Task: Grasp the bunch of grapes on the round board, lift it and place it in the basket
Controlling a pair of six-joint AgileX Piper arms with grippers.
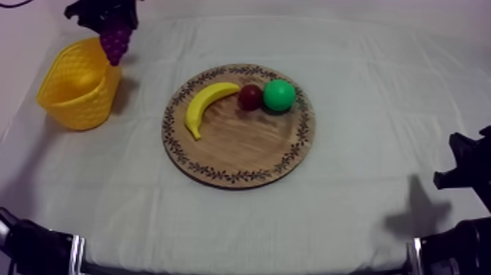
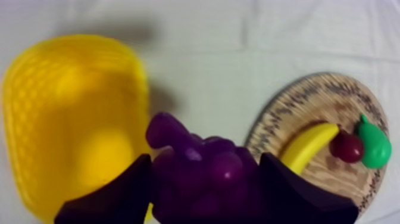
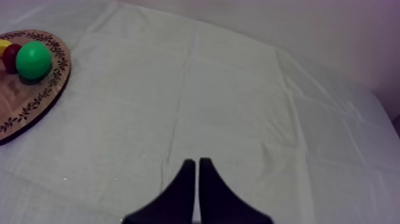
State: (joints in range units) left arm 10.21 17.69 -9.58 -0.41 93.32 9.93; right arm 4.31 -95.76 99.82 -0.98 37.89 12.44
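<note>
The board [image 1: 241,157] lies central; the basket [image 1: 77,91] stands well apart at my left. The grapes [image 1: 115,40] hang over the basket's board-side rim (not yet its middle), clamped in the left gripper [image 2: 203,159]. Better to centre them above the opening, lower, then let go. The right gripper [image 3: 197,162] rests pinched together, empty.

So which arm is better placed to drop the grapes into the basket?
Left. Its jaws are shut on the bunch of grapes at the rim of the yellow basket; the right arm rests far off, jaws together, holding nothing.
</note>
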